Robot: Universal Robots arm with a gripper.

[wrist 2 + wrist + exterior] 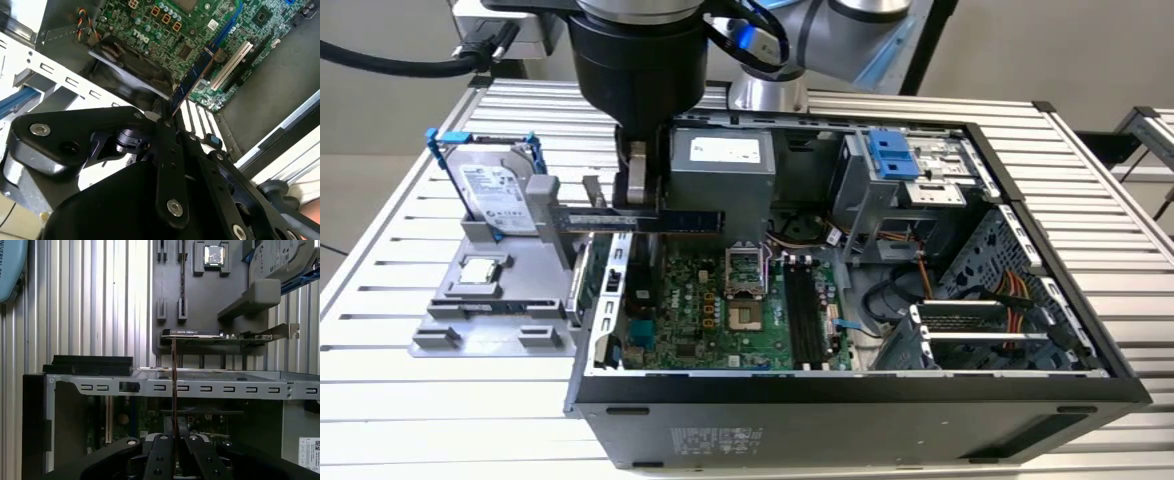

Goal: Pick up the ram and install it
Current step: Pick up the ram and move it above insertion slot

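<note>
My gripper point(635, 203) hangs from the black arm and is shut on the ram point(684, 217), a thin dark blue-green stick. I hold it level and on edge, above the open computer case's wall on the exterior view's left, in front of the grey power supply. In both wrist views the ram point(192, 82) point(174, 385) runs edge-on out from between the black fingers point(169, 150). It is in the air above the green motherboard point(700, 315). The long black memory slots point(803, 310) lie lower and further toward the exterior view's right.
A grey fixture point(487, 330) on the slatted table holds a silver hard drive point(500, 190) in a blue frame and a small square processor chip point(480, 268). An expansion card point(192, 334) stands at the fixture's edge. The case point(854, 385) holds the power supply point(718, 165), cables and drive bays.
</note>
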